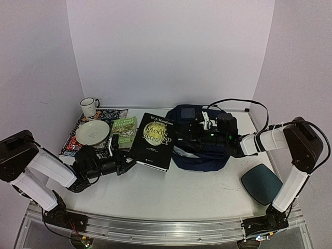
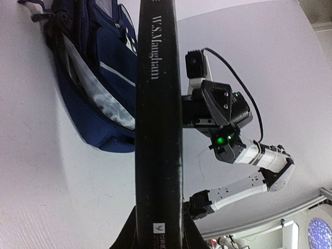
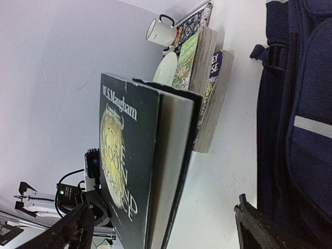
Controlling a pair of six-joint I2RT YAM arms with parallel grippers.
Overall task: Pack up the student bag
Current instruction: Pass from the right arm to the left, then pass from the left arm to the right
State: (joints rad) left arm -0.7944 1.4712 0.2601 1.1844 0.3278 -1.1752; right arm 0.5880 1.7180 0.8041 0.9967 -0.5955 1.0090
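The student bag (image 1: 200, 156), navy blue with white piping, lies at the table's centre right, its side filling the right of the right wrist view (image 3: 303, 104). A black book (image 1: 154, 141) titled "The Moon and Sixpence" is tilted up just left of the bag. My left gripper (image 1: 129, 162) is shut on the book's lower spine edge (image 2: 158, 155), a finger on either side (image 2: 158, 231). My right gripper (image 1: 193, 134) hovers over the bag's left part, wide open (image 3: 163, 218). The book's page edge (image 3: 171, 171) lies in line between its fingers, which do not touch it.
A green book (image 1: 123, 130) rests on another book (image 3: 217, 78) left of the black one. A saucer (image 1: 93, 132) and a white mug (image 1: 89, 106) sit on a patterned mat (image 1: 113, 113) at the back left. A dark teal four-sided pad (image 1: 261, 183) lies front right.
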